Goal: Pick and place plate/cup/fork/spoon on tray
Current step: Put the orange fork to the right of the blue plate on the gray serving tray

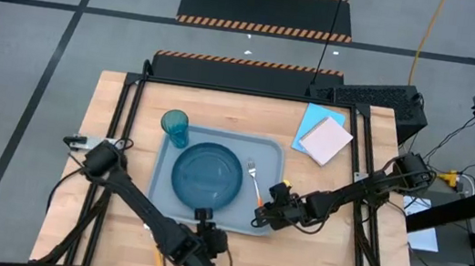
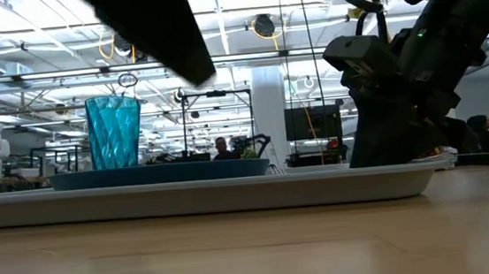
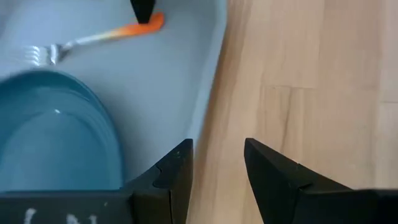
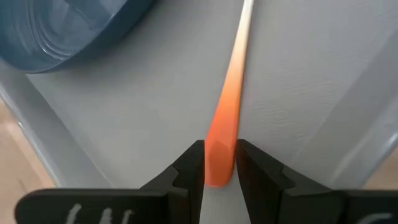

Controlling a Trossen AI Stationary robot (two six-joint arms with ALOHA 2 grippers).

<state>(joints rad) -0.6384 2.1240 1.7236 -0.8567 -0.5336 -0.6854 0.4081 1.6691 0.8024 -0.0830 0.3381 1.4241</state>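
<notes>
The grey-blue tray [image 1: 276,152] holds the dark blue plate [image 1: 206,173], and the teal cup [image 1: 175,127] stands upright at its far left corner. The fork [image 1: 254,179] is on the tray to the right of the plate, tines toward the far edge. My right gripper [image 1: 261,215] is at the tray's near right corner, shut on the fork's handle. My left gripper [image 3: 217,168] is open and empty over the tray's near rim [image 3: 208,93]. An orange sliver [image 1: 155,255] shows beside my left arm; whether it is the spoon, I cannot tell. My right gripper pinches the free end of the fork's orange handle [image 4: 219,163] between its two fingers. The fingers come from the table's right, slanting down, in line with the fork. The fork's tines [image 3: 40,55] lie low on the tray beside the plate.
A light blue sheet and a pinkish pad [image 1: 324,137] lie at the table's far right. Bare wood [image 1: 321,264] lies to the near right of the tray. People and equipment show in the room beyond [image 2: 220,146].
</notes>
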